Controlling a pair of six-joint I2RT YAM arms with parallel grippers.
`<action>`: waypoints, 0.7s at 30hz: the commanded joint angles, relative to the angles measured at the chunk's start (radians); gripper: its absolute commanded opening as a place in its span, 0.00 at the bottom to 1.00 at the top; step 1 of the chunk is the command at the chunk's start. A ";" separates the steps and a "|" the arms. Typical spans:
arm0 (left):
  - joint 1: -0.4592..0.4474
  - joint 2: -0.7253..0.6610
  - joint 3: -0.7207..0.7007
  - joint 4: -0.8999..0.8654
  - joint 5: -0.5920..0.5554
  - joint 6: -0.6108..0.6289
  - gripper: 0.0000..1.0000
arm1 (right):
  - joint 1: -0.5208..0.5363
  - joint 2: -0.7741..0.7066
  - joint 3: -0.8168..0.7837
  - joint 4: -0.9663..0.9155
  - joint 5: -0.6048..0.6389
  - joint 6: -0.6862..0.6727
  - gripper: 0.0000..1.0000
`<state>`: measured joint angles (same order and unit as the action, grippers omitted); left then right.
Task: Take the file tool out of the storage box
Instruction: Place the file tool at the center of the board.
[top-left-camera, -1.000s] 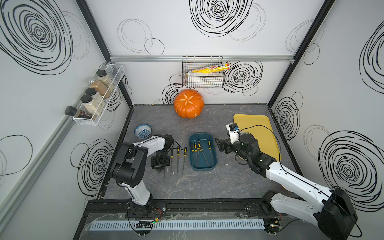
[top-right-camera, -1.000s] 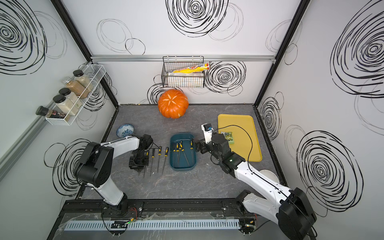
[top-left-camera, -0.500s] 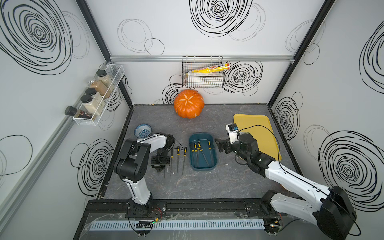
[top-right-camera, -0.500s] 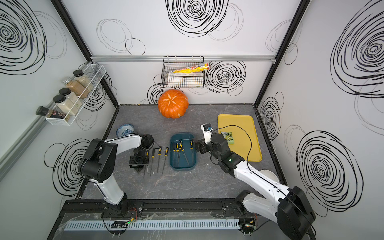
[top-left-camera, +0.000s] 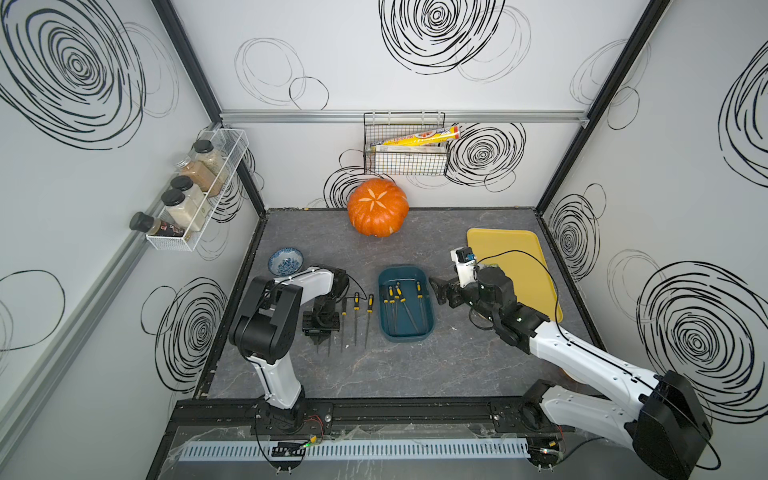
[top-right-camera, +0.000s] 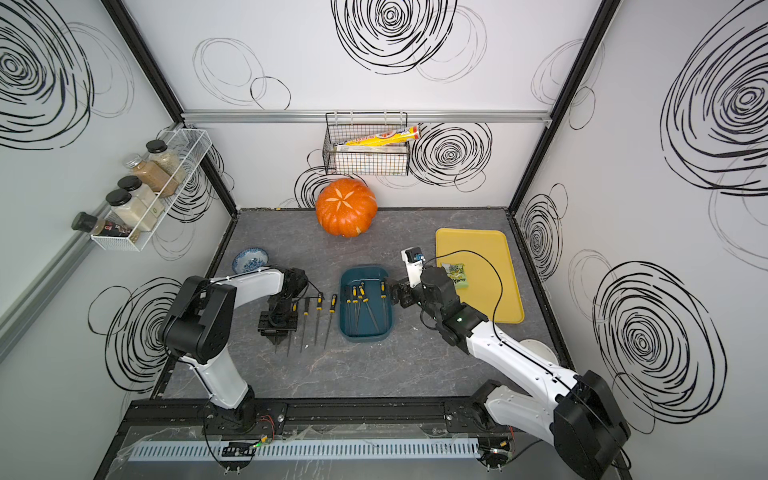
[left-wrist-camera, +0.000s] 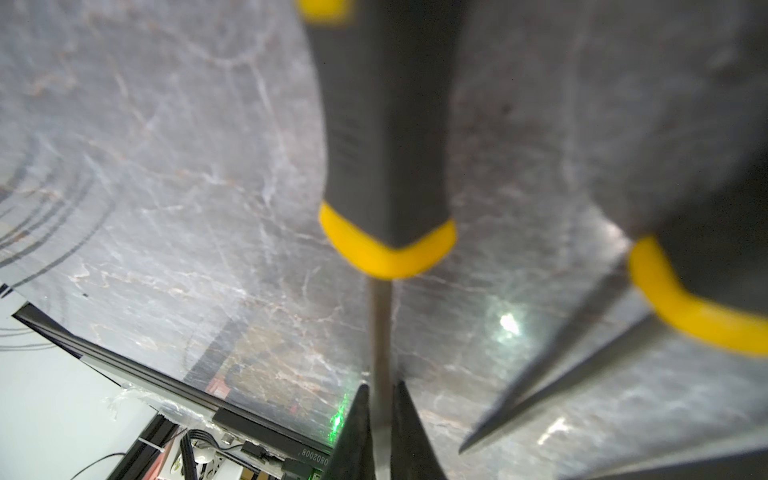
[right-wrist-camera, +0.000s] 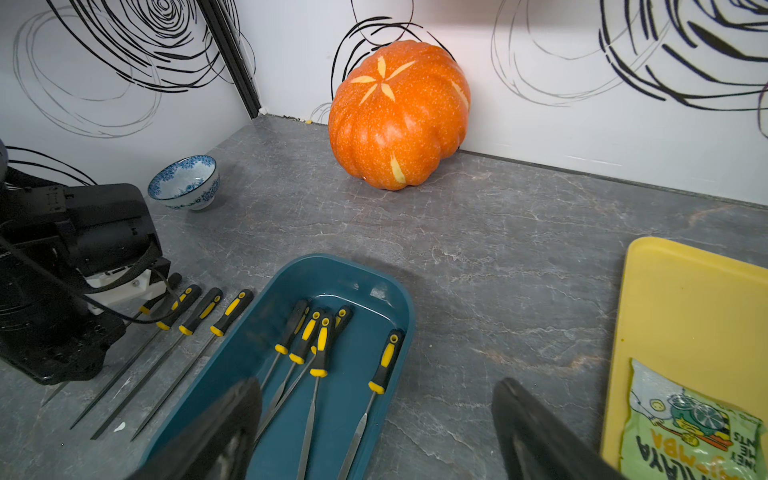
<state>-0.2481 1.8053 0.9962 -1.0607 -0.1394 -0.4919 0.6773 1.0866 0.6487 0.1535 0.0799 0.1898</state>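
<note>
The storage box (top-left-camera: 405, 334), a dark teal tub, stands mid-table in both top views with several yellow-and-black file tools (right-wrist-camera: 320, 349) lying in it. Several more files (top-left-camera: 356, 318) lie side by side on the table left of it. My left gripper (top-left-camera: 319, 338) is low over the leftmost one. In the left wrist view its jaws (left-wrist-camera: 381, 384) stand close on either side of that file's (left-wrist-camera: 384, 124) thin shaft; whether they press it does not show. My right gripper (right-wrist-camera: 376, 385) hangs open and empty over the box's right rim (top-right-camera: 390, 307).
An orange pumpkin (top-left-camera: 377, 212) sits at the back wall and a blue bowl (top-left-camera: 285, 262) at the back left. A yellow tray (top-left-camera: 515, 266) with a green packet (top-right-camera: 455, 276) lies under the right arm. A wire basket (top-left-camera: 405, 153) and a spice rack (top-left-camera: 195, 195) hang on the walls.
The left arm's elbow has shifted a little to the right while its gripper stayed over the same file on the table. The right arm has not moved.
</note>
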 joint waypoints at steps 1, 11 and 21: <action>0.015 0.063 -0.055 0.139 0.008 0.006 0.19 | -0.001 0.004 0.011 0.009 0.009 -0.009 0.91; 0.013 -0.012 -0.040 0.105 -0.005 -0.023 0.22 | -0.001 0.010 0.012 0.004 0.006 -0.006 0.92; -0.155 -0.352 0.239 0.198 0.107 -0.146 0.51 | -0.001 -0.089 -0.033 0.020 -0.041 0.029 0.92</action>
<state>-0.3466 1.5112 1.1908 -0.9390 -0.0875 -0.5808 0.6773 1.0401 0.6376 0.1570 0.0582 0.1974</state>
